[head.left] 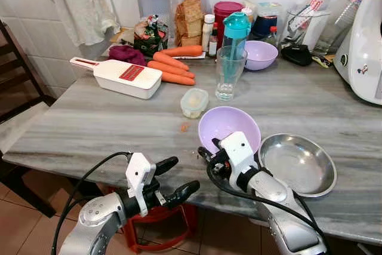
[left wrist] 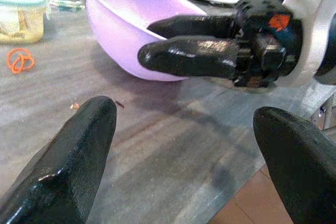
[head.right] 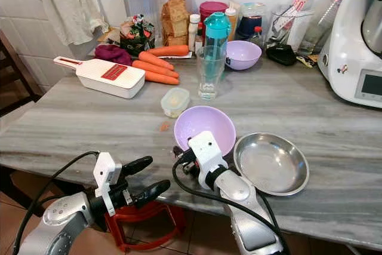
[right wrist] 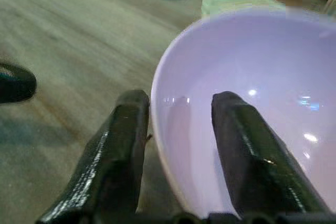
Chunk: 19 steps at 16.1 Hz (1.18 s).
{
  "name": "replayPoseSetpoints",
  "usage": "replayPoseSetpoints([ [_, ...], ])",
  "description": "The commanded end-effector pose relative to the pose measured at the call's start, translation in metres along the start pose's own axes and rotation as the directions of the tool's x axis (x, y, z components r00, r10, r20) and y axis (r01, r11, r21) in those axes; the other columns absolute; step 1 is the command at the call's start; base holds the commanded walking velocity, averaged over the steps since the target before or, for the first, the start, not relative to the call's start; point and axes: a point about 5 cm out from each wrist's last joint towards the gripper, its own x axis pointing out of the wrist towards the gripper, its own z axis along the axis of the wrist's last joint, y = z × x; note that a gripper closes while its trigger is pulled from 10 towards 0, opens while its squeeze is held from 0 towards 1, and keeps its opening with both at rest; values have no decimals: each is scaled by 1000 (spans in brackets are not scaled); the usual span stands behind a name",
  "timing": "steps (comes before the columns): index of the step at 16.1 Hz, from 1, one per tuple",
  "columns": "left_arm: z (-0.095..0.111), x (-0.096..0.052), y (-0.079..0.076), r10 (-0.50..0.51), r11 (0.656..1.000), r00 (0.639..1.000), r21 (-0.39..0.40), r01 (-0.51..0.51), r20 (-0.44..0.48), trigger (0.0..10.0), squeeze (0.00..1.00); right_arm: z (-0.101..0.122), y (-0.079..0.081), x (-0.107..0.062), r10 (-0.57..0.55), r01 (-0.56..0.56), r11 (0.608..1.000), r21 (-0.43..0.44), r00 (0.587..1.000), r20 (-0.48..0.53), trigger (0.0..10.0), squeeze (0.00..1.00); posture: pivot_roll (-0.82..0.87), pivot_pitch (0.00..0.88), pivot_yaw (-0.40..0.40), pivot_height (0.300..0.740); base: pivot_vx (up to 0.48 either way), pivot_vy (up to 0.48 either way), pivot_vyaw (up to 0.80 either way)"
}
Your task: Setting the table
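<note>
We find the right gripper (right wrist: 178,129) straddling the near rim of the lilac bowl (head.left: 229,125), one finger inside and one outside, set for a rim pinch; whether the fingers press the wall we cannot tell. The bowl sits tilted near the table's (head.left: 83,123) front edge. We judge the rim grip suits lifting a thin-walled bowl. The left gripper (head.left: 170,180) hangs low over the table beside it, fingers spread and empty. Touching the bowl's right side lies a steel dish (head.left: 298,162). Just beyond stand a small lidded container (head.left: 194,103) and a glass (head.left: 230,73), both likely obstacles to forward travel.
</note>
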Motion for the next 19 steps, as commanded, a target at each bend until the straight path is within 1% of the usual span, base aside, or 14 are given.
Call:
replayPoseSetpoints([
  [1, 0, 1, 1, -9, 1000, 1000, 18, 10, -16, 10000, 0, 11, -4, 0, -13, 13, 1000, -6, 999, 31, 10000, 1000, -21, 0, 9, 740, 0, 0, 0],
  [7, -1, 3, 5, -18, 1000, 1000, 22, 19, -18, 10000, 0, 19, -11, 0, -44, 44, 999, 4, 997, 63, 10000, 1000, -21, 0, 12, 740, 0, 0, 0],
  [10, 0, 4, 5, -25, 999, 1000, 22, 25, -10, 10000, 0, 26, -15, -1, -77, 75, 997, 18, 993, 94, 10000, 1000, -19, 0, 11, 740, 0, 0, 0],
  [11, 1, 4, 5, -26, 999, 1000, 19, 26, -2, 10000, 0, 28, -17, -2, -92, 90, 996, 17, 990, 104, 10000, 1000, -18, 0, 10, 740, 0, 0, 0],
  [12, 3, 3, 6, -20, 1000, 1000, 8, 20, 16, 10000, 0, 31, -24, -4, -141, 139, 990, 25, 981, 133, 10000, 1000, -18, 0, 8, 740, 0, 0, 0],
  [13, 5, 3, 6, -9, 1000, 999, -8, 9, 39, 10000, 0, 35, -31, -8, -189, 187, 982, 29, 969, 161, 10000, 1000, -19, 0, 8, 740, 0, 0, 0],
  [14, 8, 3, 8, 17, 1000, 998, -6, -17, 61, 10000, 0, 38, -40, -12, -252, 250, 968, 39, 949, 189, 10000, 1000, -23, 0, 7, 740, 0, 0, 0],
  [15, 9, 3, 9, 31, 1000, 997, -2, -31, 70, 10000, 0, 40, -43, -14, -277, 274, 961, 41, 940, 198, 10000, 1000, -23, 0, 7, 740, 0, 0, 0],
  [16, 14, 3, 13, 85, 996, 991, 31, -89, 100, 10000, 0, 42, -50, -20, -335, 336, 941, 34, 916, 219, 10000, 1000, -26, 0, 6, 740, 0, 0, 0],
  [17, 20, 2, 21, 150, 985, 979, 59, -160, 139, 10000, 0, 45, -54, -25, -373, 394, 918, -44, 896, 241, 10000, 1000, -26, 0, 6, 740, 0, 0, 0],
  [18, 26, 2, 26, 190, 977, 968, 64, -203, 165, 10000, 0, 46, -55, -29, -385, 418, 904, -87, 886, 257, 10000, 1000, -33, 0, 7, 740, 0, 0, 0],
  [19, 34, 0, 31, 234, 969, 951, 31, -245, 200, 10000, 0, 42, -58, -40, -462, 500, 860, -103, 848, 258, 10000, 1000, -33, 0, 4, 740, 0, 0, 0],
])
